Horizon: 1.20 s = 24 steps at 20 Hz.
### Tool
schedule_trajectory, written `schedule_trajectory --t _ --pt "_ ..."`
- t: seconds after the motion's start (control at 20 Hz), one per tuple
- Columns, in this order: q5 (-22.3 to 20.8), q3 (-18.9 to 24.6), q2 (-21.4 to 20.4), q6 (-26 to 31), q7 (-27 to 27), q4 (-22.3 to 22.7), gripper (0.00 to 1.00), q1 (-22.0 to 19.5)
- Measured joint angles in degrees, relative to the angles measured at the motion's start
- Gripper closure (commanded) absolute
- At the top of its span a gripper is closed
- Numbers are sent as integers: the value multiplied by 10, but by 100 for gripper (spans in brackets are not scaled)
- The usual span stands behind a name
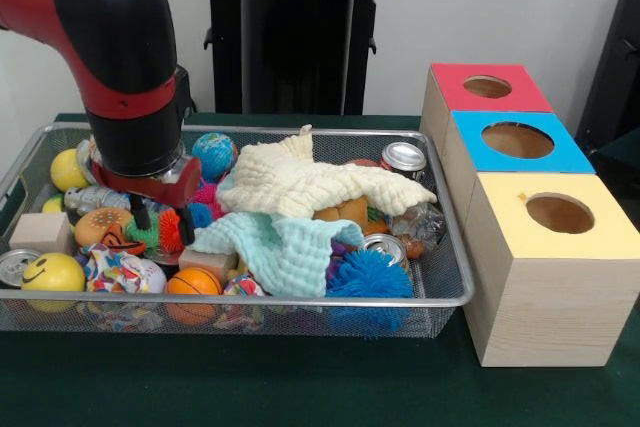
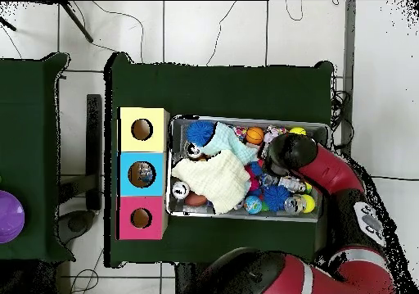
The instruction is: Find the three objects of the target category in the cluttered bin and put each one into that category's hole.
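The silver wire-mesh bin [image 1: 440, 299] holds a pile of toys, balls, cans and wooden blocks, and it also shows in the overhead view [image 2: 245, 119]. A cream cloth [image 1: 320, 182] and a pale teal cloth [image 1: 285, 247] cover its middle. My gripper [image 1: 164, 217] is down in the bin's left part. Its black fingers [image 1: 143, 212] stand apart, with an orange and green spiky toy [image 1: 170, 231] between them. Three wooden boxes stand beside the bin, with a red [image 1: 487, 87], a blue [image 1: 517, 140] and a yellow [image 1: 558, 214] holed top. In the overhead view my arm [image 2: 288, 153] hides the gripper.
In the bin lie a blue spiky ball [image 1: 368, 275], cans [image 1: 404, 157] [image 1: 385, 247], a smiley ball [image 1: 52, 274], a small basketball [image 1: 193, 282], a globe ball [image 1: 214, 154] and a wooden block [image 1: 42, 232]. A purple bowl [image 2: 10, 215] sits on another table.
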Motion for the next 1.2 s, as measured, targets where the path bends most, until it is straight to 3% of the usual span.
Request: schedule_trajectory --t 0.3,0.75,1.2 --pt "0 0 4 15 0 -10 0 0" --pt "1 3 -42 -57 0 71 0 -1" --pt "1 6 -97 -63 0 138 0 -4"
